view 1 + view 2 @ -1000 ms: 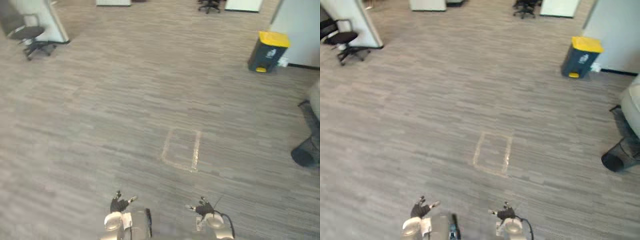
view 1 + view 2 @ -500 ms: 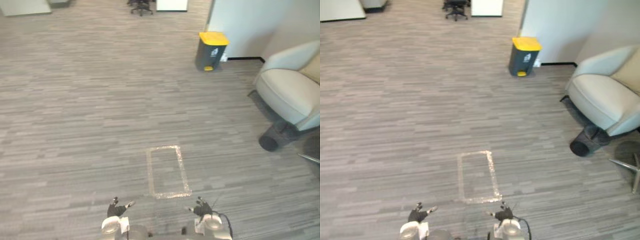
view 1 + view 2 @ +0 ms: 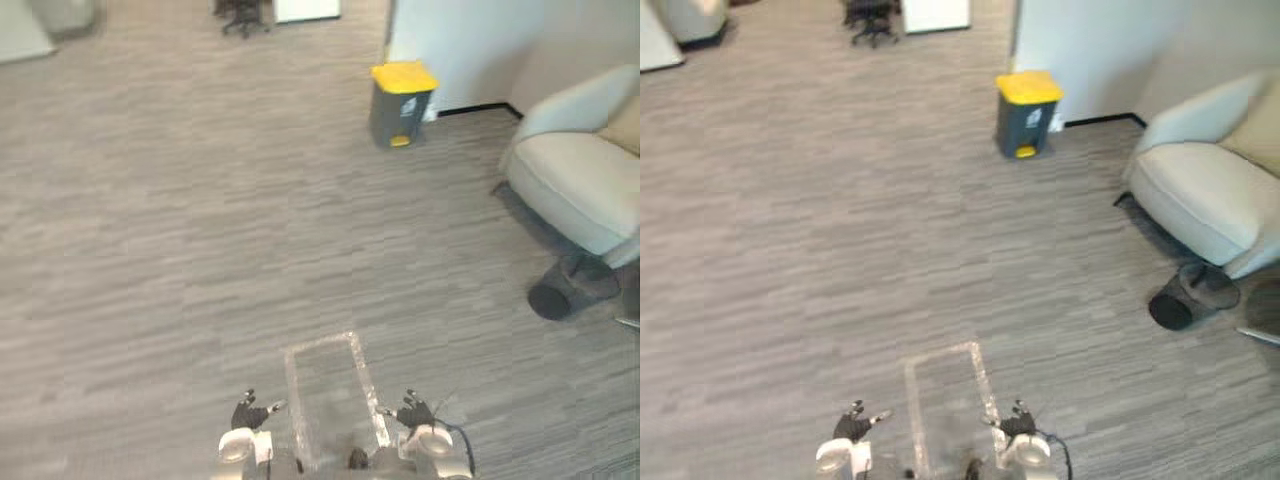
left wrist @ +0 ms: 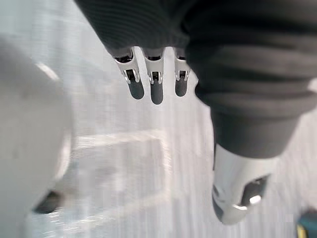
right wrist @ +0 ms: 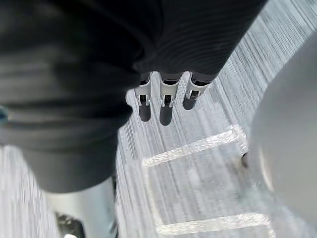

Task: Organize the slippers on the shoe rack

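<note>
The left hand (image 3: 250,412) hangs low at the near edge over the grey plank floor (image 3: 150,250), fingers straight and spread from the thumb, holding nothing. Between the two hands lies a taped rectangle (image 3: 367,385) on the floor. The right hand (image 3: 413,412) hangs likewise, fingers loose and empty. Far off stands a grey bin (image 3: 402,103) with a yellow lid. At the right, a pale armchair (image 3: 580,180), with a black basket (image 3: 560,295) just beside it.

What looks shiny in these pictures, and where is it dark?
Right wrist view: the tape rectangle catches light and glows pale. Left wrist view: a bright glint sits on the thumb of the left hand. Left eye view: dark shadow lies under the armchair.
</note>
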Tool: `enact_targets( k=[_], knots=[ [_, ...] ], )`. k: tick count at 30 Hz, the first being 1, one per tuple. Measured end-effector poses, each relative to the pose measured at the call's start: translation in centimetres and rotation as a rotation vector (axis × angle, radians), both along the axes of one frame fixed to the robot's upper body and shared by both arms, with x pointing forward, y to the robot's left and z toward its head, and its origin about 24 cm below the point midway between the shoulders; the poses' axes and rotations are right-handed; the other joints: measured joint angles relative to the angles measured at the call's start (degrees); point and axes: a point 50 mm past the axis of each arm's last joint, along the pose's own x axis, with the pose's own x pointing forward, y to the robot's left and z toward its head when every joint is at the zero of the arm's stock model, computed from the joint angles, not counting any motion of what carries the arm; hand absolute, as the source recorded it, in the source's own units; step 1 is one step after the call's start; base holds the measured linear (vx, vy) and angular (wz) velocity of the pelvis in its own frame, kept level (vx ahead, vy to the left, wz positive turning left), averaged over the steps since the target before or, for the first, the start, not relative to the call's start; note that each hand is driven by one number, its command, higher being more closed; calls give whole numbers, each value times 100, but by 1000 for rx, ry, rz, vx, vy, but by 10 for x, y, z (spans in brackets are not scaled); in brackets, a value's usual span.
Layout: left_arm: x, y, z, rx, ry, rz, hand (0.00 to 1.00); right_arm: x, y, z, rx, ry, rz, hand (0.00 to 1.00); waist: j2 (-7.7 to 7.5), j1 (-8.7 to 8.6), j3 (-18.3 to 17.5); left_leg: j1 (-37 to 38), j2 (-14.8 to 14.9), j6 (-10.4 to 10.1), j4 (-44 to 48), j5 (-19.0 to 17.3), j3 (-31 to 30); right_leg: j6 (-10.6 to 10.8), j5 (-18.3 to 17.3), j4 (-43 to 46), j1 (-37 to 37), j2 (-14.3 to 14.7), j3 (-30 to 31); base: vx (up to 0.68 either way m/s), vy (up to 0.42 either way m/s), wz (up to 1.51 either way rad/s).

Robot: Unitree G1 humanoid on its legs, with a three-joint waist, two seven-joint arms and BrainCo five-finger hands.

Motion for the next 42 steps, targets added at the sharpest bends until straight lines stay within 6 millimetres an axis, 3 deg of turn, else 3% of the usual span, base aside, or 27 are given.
enact_targets(
  k=[2,4,5,6,7,9,12,15,16,18,21,22,23,24,26,27,28,29,30,31,33,35,37,38,39,40,42],
  knots=[
    [1,2,2,2,-15,11,0,-1,1,0,0,5,3,0,-37,38,20,-287,-54,-18,-986,-240,-61,121,-67,-100,272,-167,316,456,231,-98],
    [4,1,3,1,-29,13,0,-2,0,-1,-5,10,0,0,-66,37,42,-578,-405,-59,-2213,-180,-782,409,-302,-101,475,-432,673,436,306,-81],
    [4,0,3,-2,-34,12,0,-2,0,-1,-6,11,0,0,-61,46,38,-624,-545,-134,-2662,-65,-1206,545,-443,-72,494,-491,844,406,376,-94],
    [1,-2,2,-7,-26,17,0,-5,1,-2,-6,17,7,0,29,84,-5,-671,-596,-393,-3141,230,-1826,748,-683,38,503,-461,1117,427,441,-110],
    [0,4,1,7,-20,28,0,-7,3,-3,-2,29,15,0,14,126,-38,-663,-681,-420,-2861,377,-1749,857,-823,181,519,-523,1441,440,458,-100],
    [-2,12,1,26,-12,44,0,-12,9,-6,5,52,55,0,-206,135,-126,-536,-705,-280,-2796,61,-1352,719,-613,359,388,-606,1941,402,397,-81],
    [-9,19,-1,37,10,66,0,-14,8,-7,4,59,56,0,-269,201,-162,-44,-608,-14,-2808,-217,-687,766,-355,894,264,-592,2379,344,290,-98],
    [-12,21,-3,42,22,66,0,-10,8,-5,4,45,58,0,-267,216,-147,424,-511,163,-2950,-370,-99,1066,-275,1959,-316,-646,2065,266,191,-119],
    [-15,20,-5,38,38,62,0,-8,8,-4,5,38,60,0,-204,234,-109,724,-436,164,-3193,-396,109,1128,-402,2416,-702,-683,1481,215,169,-131],
    [-19,18,-8,32,65,56,0,-3,9,-3,5,25,63,0,-113,220,-74,1223,-331,161,-3652,-394,465,899,-567,2495,-1053,-823,189,172,104,-111],
    [-22,18,-10,40,84,28,0,-3,5,-3,4,23,39,0,-135,179,-91,1681,-286,125,-4056,-373,787,778,-530,1879,-1264,-877,-1090,193,-25,-66],
    [-22,18,-11,44,94,9,0,-3,3,-3,4,19,25,0,-146,154,-98,1743,-302,80,-4107,-348,800,664,-383,1572,-1324,-860,-1296,254,-118,-33],
    [-23,22,-11,55,98,2,0,-4,2,-3,4,23,16,0,-258,134,-136,1780,-427,26,-4144,-314,762,430,196,980,-1330,-839,-1353,234,-121,-14],
    [-24,21,-12,50,106,0,0,-2,-1,-3,-4,15,13,0,-224,97,-116,1840,-403,-23,-4160,-314,654,396,155,1025,-1284,-814,-1341,248,-129,-11],
    [-27,8,-15,12,117,3,0,-3,-15,-3,-28,16,-23,0,46,17,-136,1902,-238,-229,-4041,-189,464,355,136,715,-1006,-624,-1380,213,-122,-11],
    [-26,7,-14,10,111,1,0,-3,-18,-2,-35,14,-25,0,87,13,-116,1818,-178,-236,-3762,-184,448,338,118,654,-929,-584,-1376,206,-140,-12],
    [-25,9,-13,15,104,-4,0,-3,-19,-2,-38,14,-24,0,103,-4,-119,1468,-19,-295,-2862,-139,364,310,73,543,-795,-518,-1368,203,-133,-9],
    [-24,9,-13,15,102,-6,0,-3,-19,-2,-39,13,-24,0,107,-7,-114,1348,42,-333,-2540,-83,319,295,62,514,-733,-486,-1367,190,-110,-19],
    [-23,12,-11,20,86,1,0,-6,-19,-3,-39,20,-23,0,43,8,-73,857,313,-301,-1270,280,154,230,1,383,-469,-398,-1281,196,-74,-40],
    [-21,14,-9,26,71,3,0,-8,-19,-4,-40,28,-25,0,42,42,-64,566,476,-248,-529,211,33,172,-76,320,-228,-326,-1163,193,-52,-49],
    [-20,14,-7,26,55,7,0,-9,-19,-4,-39,32,-24,0,10,55,-53,293,488,-247,-290,55,-48,147,-226,317,-62,-301,-893,154,-15,-71],
    [-19,14,-6,28,43,10,0,-10,-19,-4,-39,33,-27,0,0,61,-52,82,369,-251,-687,-88,-189,214,-226,307,-19,-305,-600,175,55,-93],
    [-18,14,-5,29,38,12,0,-7,-19,-3,-38,25,-26,0,-35,85,-46,-22,-52,-318,-1906,-197,-696,341,-236,303,-36,-351,-191,245,185,-103],
    [-19,12,-6,26,40,9,0,-10,-20,-4,-41,34,-31,0,-3,86,-72,122,-285,-387,-2980,103,-1157,451,-266,330,-45,-309,-14,257,196,-74],
    [-19,9,-6,18,44,9,0,-11,-23,-4,-47,33,-31,0,65,85,-113,158,-311,-383,-3431,416,-1373,505,-282,331,-55,-226,49,269,203,-59],
    [-16,16,-5,36,42,5,0,-10,-20,-5,-42,38,-30,0,-58,89,-95,249,-424,-467,-3467,400,-1383,637,-269,314,-5,-275,196,260,157,-24],
    [-15,21,-4,55,36,5,0,-17,-13,-7,-22,54,-39,0,-285,83,-159,333,-506,-382,-3614,351,-1223,733,-188,28,60,-431,253,246,173,-21]
  ],
)
